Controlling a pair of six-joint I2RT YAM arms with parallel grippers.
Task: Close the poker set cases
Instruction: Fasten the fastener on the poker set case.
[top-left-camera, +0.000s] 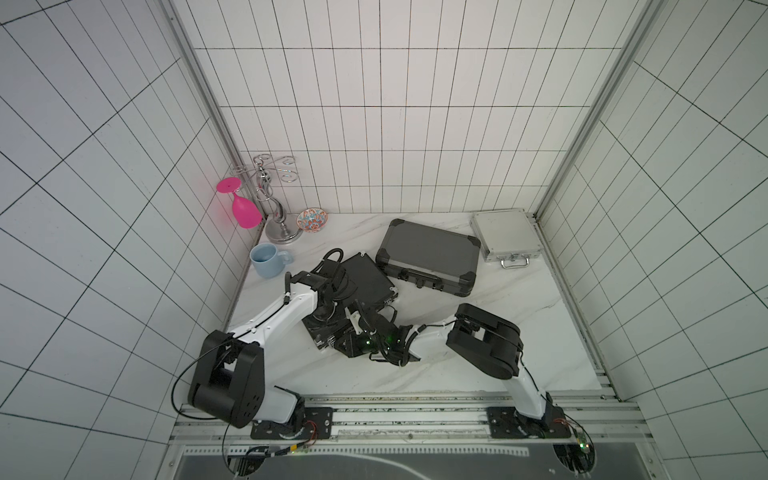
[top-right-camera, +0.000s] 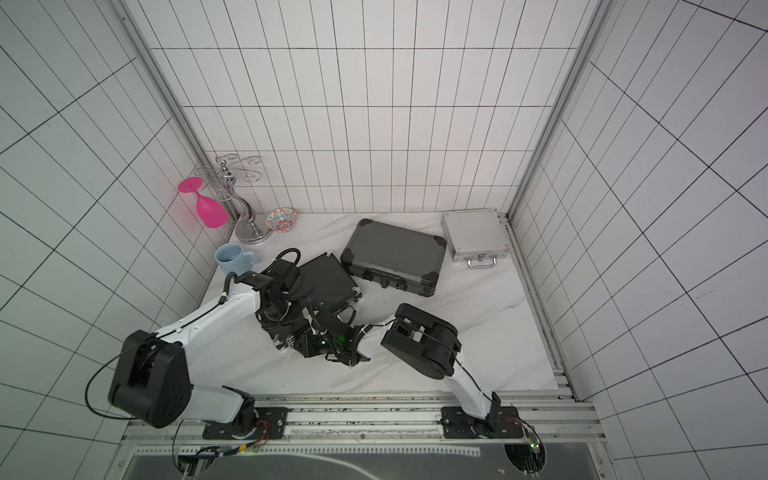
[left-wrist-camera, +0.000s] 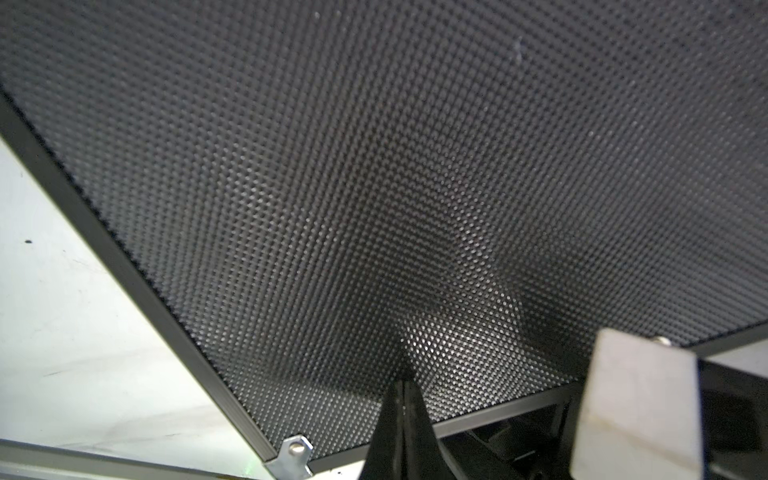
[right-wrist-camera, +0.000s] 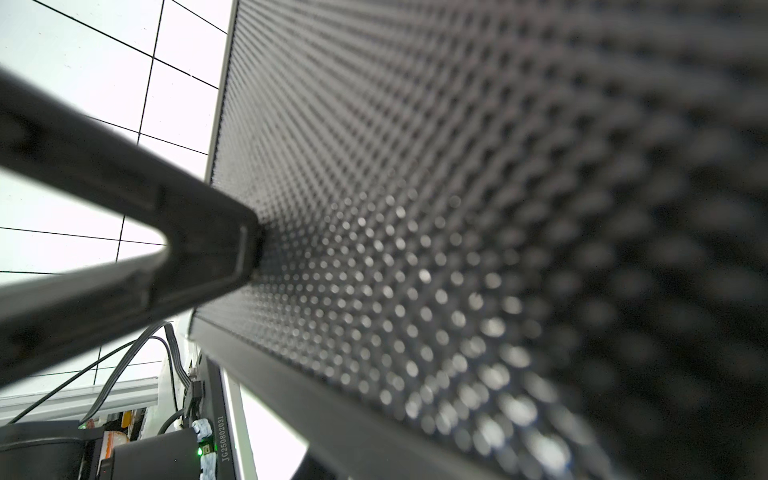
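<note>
At the far left corner of the table (top-left-camera: 498, 332) stand a blue mug (top-left-camera: 266, 259), a chrome rack (top-left-camera: 276, 208) carrying an inverted pink glass (top-left-camera: 246, 210), and a patterned bowl (top-left-camera: 311, 220); none touches a case. The grey case (top-left-camera: 428, 257) lies closed at centre rear. The silver case (top-left-camera: 505, 235) lies closed in the far right corner, handle towards the robot. The black case (top-left-camera: 368, 280) sits left of centre, just beside the grey case, and its lid appears closed. Both arms cross over it and hide most of its base. Its panels are dimpled black with dark edge frames. Left gripper (left-wrist-camera: 402, 386): jaws closed together, tips on a dimpled panel. Right gripper (top-left-camera: 363, 320): one finger (right-wrist-camera: 208, 249) touches a dimpled panel; the jaw state cannot be determined.
</note>
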